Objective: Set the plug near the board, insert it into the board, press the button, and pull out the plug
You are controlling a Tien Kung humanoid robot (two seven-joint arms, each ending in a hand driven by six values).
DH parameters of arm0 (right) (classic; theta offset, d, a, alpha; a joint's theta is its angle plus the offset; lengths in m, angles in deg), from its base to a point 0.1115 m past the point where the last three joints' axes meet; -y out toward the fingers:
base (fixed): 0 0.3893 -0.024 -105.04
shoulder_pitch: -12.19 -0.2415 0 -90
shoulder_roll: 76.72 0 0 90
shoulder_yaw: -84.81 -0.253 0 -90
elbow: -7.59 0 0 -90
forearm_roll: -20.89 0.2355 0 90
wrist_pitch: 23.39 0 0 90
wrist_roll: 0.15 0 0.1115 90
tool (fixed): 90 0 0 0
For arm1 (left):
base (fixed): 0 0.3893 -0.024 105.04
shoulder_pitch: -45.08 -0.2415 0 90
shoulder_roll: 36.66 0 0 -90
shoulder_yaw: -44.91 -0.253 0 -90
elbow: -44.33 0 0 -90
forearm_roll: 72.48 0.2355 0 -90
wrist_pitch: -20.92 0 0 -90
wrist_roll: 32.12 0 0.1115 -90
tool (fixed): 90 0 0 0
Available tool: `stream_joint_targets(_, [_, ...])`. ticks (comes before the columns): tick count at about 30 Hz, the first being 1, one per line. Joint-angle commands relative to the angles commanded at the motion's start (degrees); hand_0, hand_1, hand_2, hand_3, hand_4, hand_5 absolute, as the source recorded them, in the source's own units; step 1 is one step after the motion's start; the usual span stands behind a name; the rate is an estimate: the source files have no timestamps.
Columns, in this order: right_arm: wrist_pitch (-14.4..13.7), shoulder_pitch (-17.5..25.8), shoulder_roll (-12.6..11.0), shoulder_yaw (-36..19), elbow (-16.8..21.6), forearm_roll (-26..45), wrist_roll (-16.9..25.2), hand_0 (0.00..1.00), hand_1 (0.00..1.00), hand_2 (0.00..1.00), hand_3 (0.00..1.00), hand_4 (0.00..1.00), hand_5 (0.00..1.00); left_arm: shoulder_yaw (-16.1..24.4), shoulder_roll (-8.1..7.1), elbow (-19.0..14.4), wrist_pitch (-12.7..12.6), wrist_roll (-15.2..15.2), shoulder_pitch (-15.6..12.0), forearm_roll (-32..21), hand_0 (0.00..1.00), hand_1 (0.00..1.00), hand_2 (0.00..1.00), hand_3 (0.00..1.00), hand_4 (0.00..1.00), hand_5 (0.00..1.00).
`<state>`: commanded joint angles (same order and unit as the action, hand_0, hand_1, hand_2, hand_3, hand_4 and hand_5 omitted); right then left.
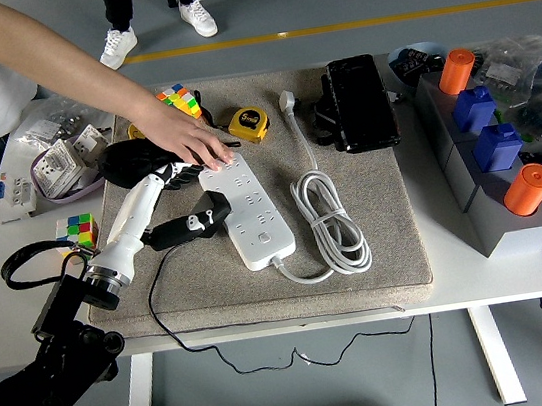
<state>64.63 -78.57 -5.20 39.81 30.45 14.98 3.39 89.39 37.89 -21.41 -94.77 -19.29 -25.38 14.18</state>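
My left hand (174, 173) lies over the grey mat (386, 227) just left of the white power strip (248, 211), my forearm running back toward the near left corner. My fingers (186, 170) are dark and partly tucked under the person's hand (189, 139), so I cannot tell whether they are spread or curled. They hold nothing that I can see.

The black plug (193, 225) sits on the left row of sockets of the power strip about midway along it. It is seated in a socket. Its thin black cord (165, 309) trails toward me and drops over the near edge of the table (463, 277).

The person reaches in from the far left and presses their hand flat on the far end of the power strip. The strip's own white cable (332, 223) lies coiled to its right, its plug end (287, 101) stretched toward the far side.

Beyond the strip sit a yellow tape measure (249, 122) and a colour cube (179, 99). A second cube (77, 230) sits on the table left of my forearm.
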Motion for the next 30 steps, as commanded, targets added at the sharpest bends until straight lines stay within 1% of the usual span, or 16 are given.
stream_joint_targets(2, [0.0, 0.0, 0.0, 0.2, -0.1, 0.0, 0.0, 0.61, 0.664, 0.659, 0.539, 0.818, 0.49, -0.5, 0.04, 0.0, 0.5, -0.6, -0.4, 0.4, 0.827, 0.839, 0.85, 0.843, 0.802, 0.798])
stream_joint_targets(11, [0.0, -0.1, -0.1, 0.5, 0.0, 0.1, 0.1, 0.61, 0.666, 0.659, 0.538, 0.818, 0.489, -2.0, -0.22, 0.1, 0.7, -1.4, -0.7, 1.2, 0.832, 0.839, 0.848, 0.843, 0.805, 0.801])
stream_joint_targets(24, [0.0, -0.2, -0.2, 0.7, 0.0, 0.1, 0.0, 0.61, 0.665, 0.659, 0.538, 0.819, 0.49, -2.6, -0.59, 1.3, 0.6, -2.7, -0.6, 2.4, 0.827, 0.835, 0.85, 0.82, 0.817, 0.803])
stream_joint_targets(30, [0.0, -0.1, -0.2, 0.6, 0.1, 0.1, 0.1, 0.61, 0.665, 0.659, 0.537, 0.819, 0.49, -3.1, -0.52, 1.2, 0.9, -3.4, -0.4, 3.0, 0.822, 0.834, 0.847, 0.815, 0.821, 0.801])
